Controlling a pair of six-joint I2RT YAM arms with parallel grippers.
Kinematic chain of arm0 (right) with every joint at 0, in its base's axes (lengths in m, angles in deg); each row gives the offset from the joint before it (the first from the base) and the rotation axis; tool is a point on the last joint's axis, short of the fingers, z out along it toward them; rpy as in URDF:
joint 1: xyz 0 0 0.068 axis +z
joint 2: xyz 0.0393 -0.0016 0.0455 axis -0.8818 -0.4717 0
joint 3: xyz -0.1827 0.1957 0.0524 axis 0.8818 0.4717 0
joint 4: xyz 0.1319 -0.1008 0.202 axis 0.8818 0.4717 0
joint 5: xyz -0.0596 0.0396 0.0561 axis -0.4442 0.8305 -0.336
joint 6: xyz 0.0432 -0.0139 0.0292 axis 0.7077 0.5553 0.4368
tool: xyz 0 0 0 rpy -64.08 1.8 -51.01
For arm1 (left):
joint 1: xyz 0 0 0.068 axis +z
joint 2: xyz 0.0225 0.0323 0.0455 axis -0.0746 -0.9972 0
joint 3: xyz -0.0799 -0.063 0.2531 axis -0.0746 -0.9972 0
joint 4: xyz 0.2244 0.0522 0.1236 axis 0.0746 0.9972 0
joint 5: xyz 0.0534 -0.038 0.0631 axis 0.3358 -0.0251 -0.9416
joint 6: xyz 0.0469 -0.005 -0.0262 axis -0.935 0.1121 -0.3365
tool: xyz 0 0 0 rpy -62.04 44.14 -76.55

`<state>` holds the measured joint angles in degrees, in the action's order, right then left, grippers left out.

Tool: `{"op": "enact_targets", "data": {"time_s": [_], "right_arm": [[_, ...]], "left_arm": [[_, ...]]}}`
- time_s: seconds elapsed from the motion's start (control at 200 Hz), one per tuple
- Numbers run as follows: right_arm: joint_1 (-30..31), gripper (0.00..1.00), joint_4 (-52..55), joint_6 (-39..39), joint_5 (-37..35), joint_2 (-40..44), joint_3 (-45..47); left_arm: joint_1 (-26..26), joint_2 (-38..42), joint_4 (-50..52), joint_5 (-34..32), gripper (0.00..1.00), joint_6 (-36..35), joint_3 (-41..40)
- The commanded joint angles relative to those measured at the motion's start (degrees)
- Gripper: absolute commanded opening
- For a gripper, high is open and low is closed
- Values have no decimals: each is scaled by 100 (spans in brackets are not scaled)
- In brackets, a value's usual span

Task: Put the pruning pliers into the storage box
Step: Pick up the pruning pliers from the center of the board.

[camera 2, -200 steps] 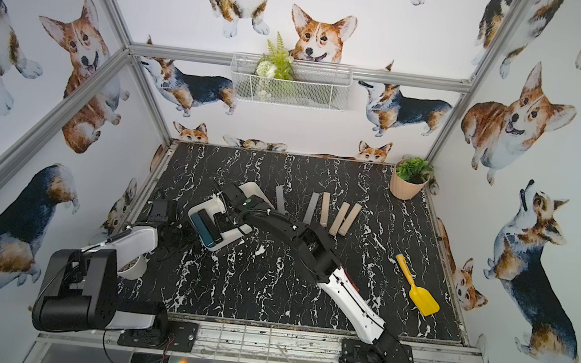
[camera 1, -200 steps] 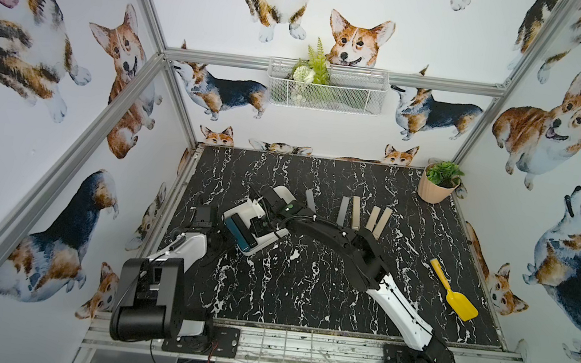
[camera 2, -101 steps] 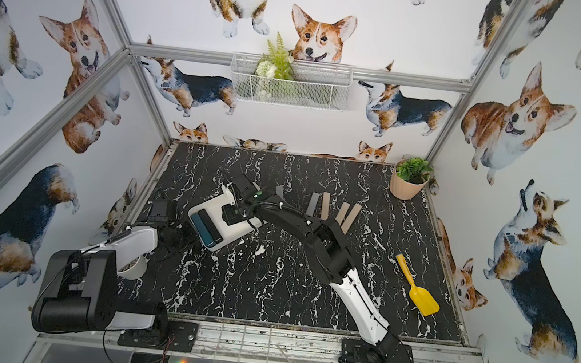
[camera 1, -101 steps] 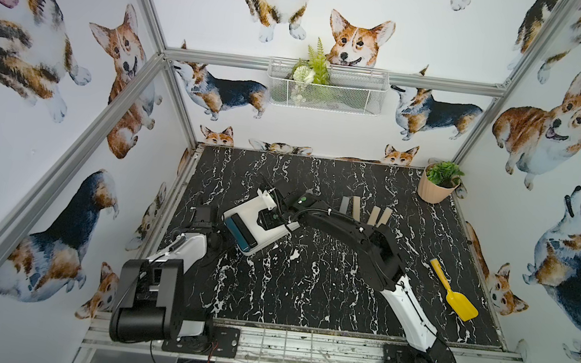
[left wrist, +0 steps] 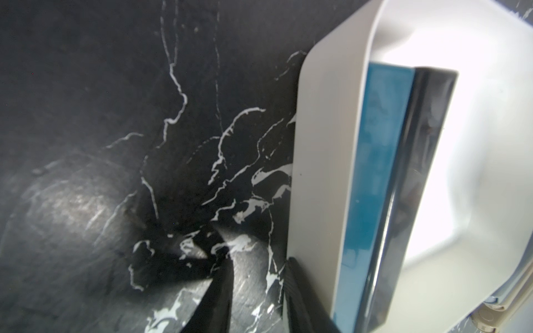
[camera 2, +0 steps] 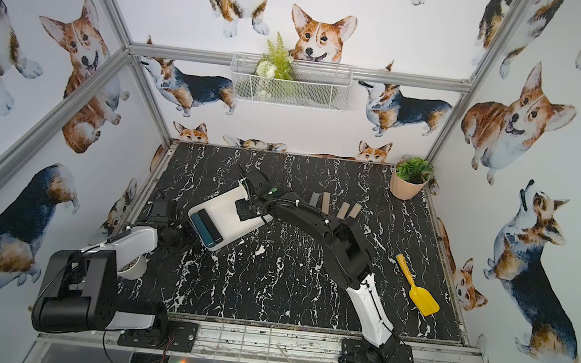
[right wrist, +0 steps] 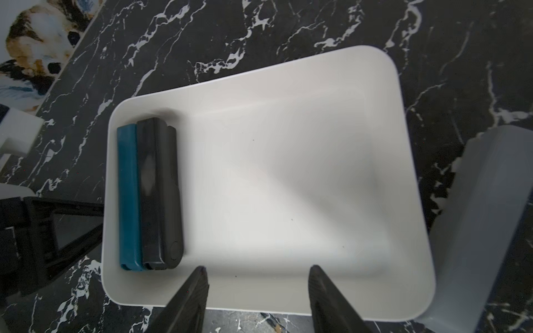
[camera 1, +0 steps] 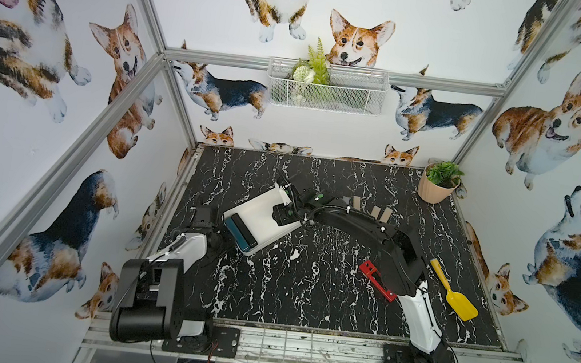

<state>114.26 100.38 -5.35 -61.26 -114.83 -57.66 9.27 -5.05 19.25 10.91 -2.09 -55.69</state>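
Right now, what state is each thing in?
Tray: flat on table.
Teal bar: lying in tray.
Black bar: in tray, against teal bar.
Grey bar: loose at tray's rim, blurred.
Red bar: on table.
Four more bars: on table.
Shovel: on table.
Pot: upright.
Right gripper: open, empty, above tray.
Left gripper: open, empty, beside tray.

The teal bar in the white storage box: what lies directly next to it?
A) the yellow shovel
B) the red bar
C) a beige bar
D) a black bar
D: in the right wrist view a black bar lies along the teal bar, touching it, inside the storage box; the red bar lies outside the box.
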Motion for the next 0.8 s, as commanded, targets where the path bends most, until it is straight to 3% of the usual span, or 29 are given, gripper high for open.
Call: {"op": "enact_targets", "data": {"time_s": [0.0, 0.791], "right_arm": [[-46, 59, -93, 278, -491, 154, 223], [-822, 55, -633, 168, -744, 673, 1486]], "left_arm": [[2, -45, -30, 1, 34, 14, 1], [2, -62, -4, -32, 34, -2, -9]]}}
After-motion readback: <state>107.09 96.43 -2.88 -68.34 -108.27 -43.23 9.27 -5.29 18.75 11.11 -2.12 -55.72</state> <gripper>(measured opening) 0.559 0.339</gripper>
